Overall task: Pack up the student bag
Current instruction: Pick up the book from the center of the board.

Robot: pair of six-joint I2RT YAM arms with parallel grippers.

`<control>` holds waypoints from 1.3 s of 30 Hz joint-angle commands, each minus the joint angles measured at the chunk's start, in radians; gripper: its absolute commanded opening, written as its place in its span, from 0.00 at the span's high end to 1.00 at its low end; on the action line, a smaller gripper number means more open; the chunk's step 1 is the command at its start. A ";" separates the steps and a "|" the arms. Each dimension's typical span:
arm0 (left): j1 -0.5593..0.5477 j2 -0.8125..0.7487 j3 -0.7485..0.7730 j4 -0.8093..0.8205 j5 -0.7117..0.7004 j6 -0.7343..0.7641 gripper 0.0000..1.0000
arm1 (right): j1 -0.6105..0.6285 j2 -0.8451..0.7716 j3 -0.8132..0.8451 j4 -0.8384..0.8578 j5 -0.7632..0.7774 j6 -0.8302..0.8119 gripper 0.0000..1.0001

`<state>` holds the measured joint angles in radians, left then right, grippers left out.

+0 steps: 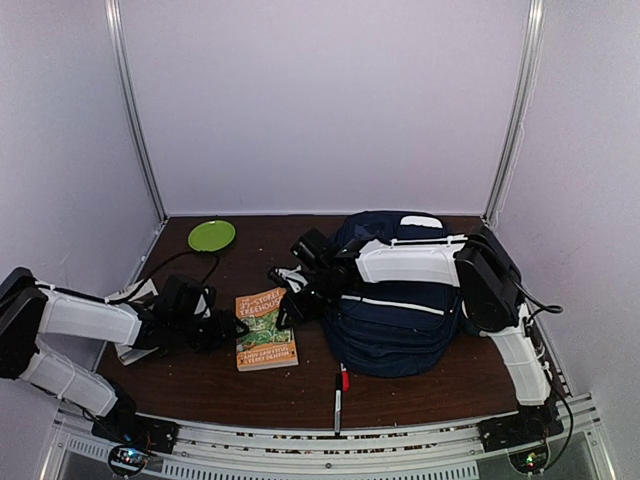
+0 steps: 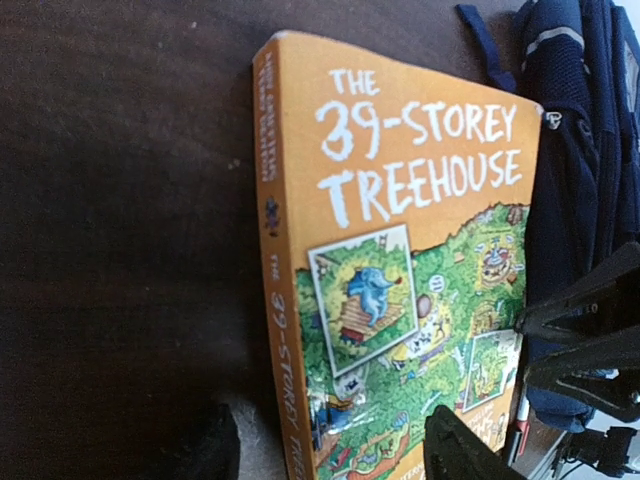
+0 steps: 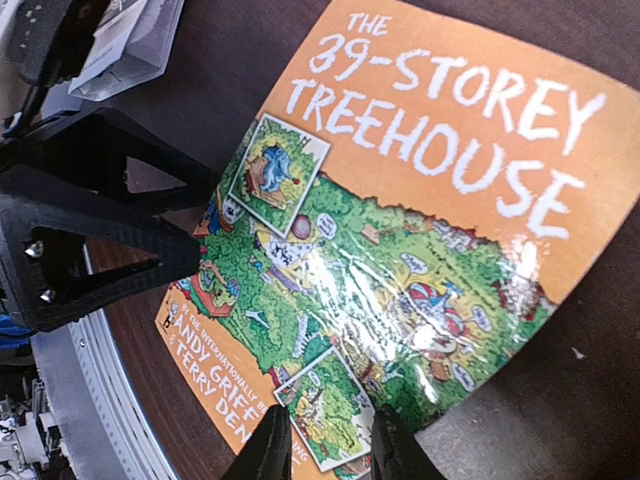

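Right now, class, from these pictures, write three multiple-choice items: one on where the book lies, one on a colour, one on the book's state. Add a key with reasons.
1. Where does the book lie?
A. on the table, left of the student bag
B. inside it
C. on a shelf

2. What colour is the plate?
A. red
B. white
C. green

3. The book is:
A. open
B. closed, cover up
C. standing upright

Key:
1 A, it rests on bare wood beside the bag.
2 C, the top view shows it bright green.
3 B, its front cover faces up, flat.
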<state>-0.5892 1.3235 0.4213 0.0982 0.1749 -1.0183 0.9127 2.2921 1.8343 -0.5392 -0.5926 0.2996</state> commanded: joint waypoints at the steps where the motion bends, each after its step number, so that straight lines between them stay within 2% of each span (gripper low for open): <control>1: 0.003 0.099 0.002 0.172 0.090 -0.061 0.38 | -0.008 0.051 0.017 0.043 -0.104 0.055 0.72; 4: 0.002 0.147 -0.017 0.272 0.121 -0.100 0.43 | -0.007 0.047 0.004 0.070 -0.142 0.082 0.73; 7: -0.001 0.163 -0.020 0.292 0.118 -0.111 0.44 | -0.009 0.018 -0.021 0.097 -0.155 0.097 0.75; 11: -0.001 0.143 -0.018 0.251 0.092 -0.098 0.46 | -0.022 -0.057 -0.063 0.057 -0.045 0.068 0.70; 14: -0.003 0.117 -0.008 0.191 0.068 -0.078 0.47 | -0.041 -0.134 -0.117 0.030 0.111 0.060 0.62; 17: -0.002 0.104 -0.003 0.158 0.058 -0.061 0.47 | -0.052 -0.178 -0.153 0.027 0.164 0.049 0.63; 22: -0.013 0.109 -0.011 0.171 0.067 -0.063 0.47 | -0.042 -0.117 -0.120 0.018 0.113 0.020 0.68; 31: -0.040 0.076 0.019 0.131 0.047 -0.049 0.47 | -0.033 -0.010 -0.046 -0.030 0.184 0.024 0.65; 34: -0.045 0.078 0.026 0.127 0.044 -0.046 0.47 | -0.035 -0.001 -0.047 -0.006 0.130 0.031 0.67; 39: -0.049 0.096 0.030 0.135 0.044 -0.045 0.47 | -0.034 -0.020 -0.062 0.117 -0.111 0.068 0.82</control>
<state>-0.6304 1.4143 0.4248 0.2218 0.2340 -1.0847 0.8780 2.2730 1.7691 -0.5194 -0.5358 0.3408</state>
